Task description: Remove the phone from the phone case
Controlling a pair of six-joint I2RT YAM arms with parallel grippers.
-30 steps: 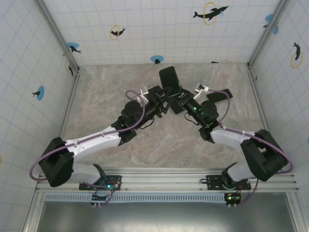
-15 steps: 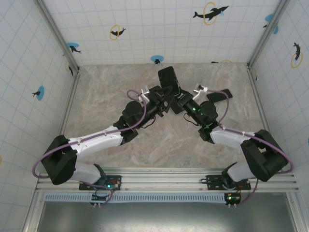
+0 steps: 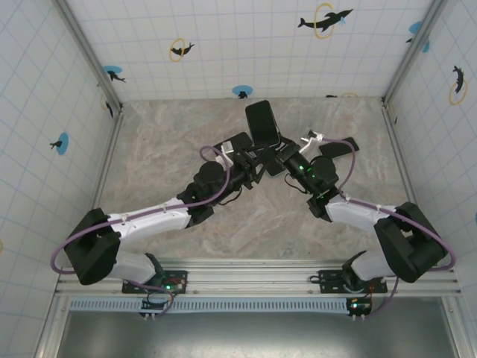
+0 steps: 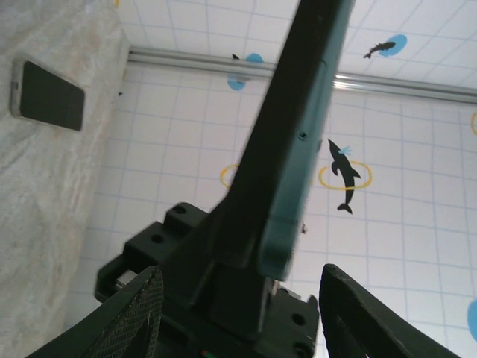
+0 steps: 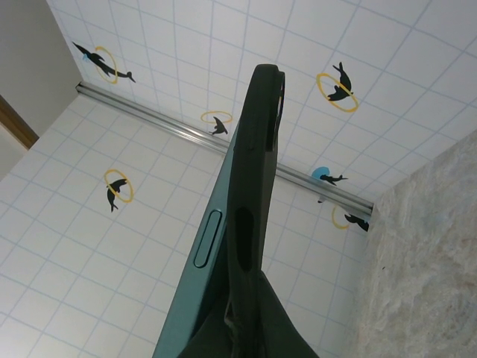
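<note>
The phone in its black case (image 3: 261,123) stands upright above the table's middle, held from below by my right gripper (image 3: 281,155), which is shut on it. In the right wrist view the teal phone edge (image 5: 203,250) has parted from the black case (image 5: 258,171) along the upper part, with my right gripper (image 5: 253,332) clamped at the bottom. My left gripper (image 3: 252,161) is open just left of the phone. In the left wrist view its fingers (image 4: 138,317) straddle the phone's teal lower corner (image 4: 279,246) without touching it.
A second dark phone (image 4: 48,93) with a silver edge lies flat on the marble table (image 3: 171,142), seen as a dark slab (image 3: 337,148) right of the right wrist. Tiled walls with dolphin stickers close in three sides.
My left arm has shifted slightly right and towards me, its gripper dropping a little lower beside the phone. The right gripper and the phone have barely moved.
</note>
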